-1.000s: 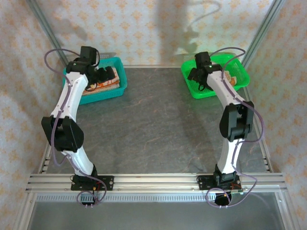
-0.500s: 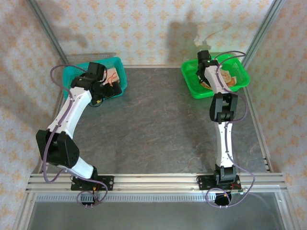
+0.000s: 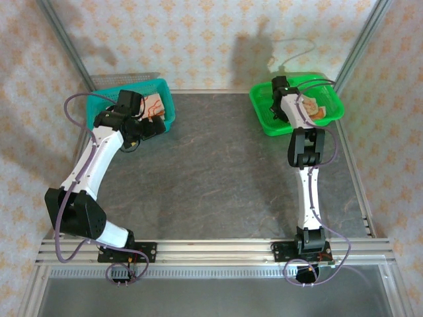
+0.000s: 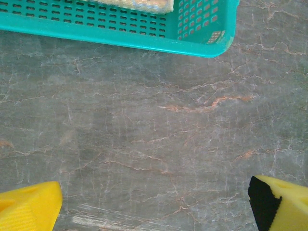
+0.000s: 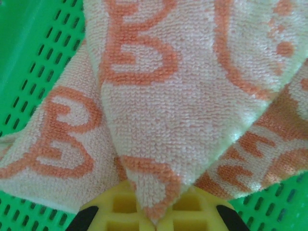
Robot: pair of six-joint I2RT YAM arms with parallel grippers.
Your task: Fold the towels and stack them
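Probably a lab test cell: aluminium rails [image 3: 211,249], frame posts [image 3: 63,39], and patterned panels [image 3: 198,39] around a tabletop [image 3: 211,172].

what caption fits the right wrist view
Right gripper shut on the corner of a cream and orange towel in the green basket

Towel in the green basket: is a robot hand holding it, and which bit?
Yes. The right hand is shut on the towel, pinching its pointed corner. The left hand is open and holds nothing.
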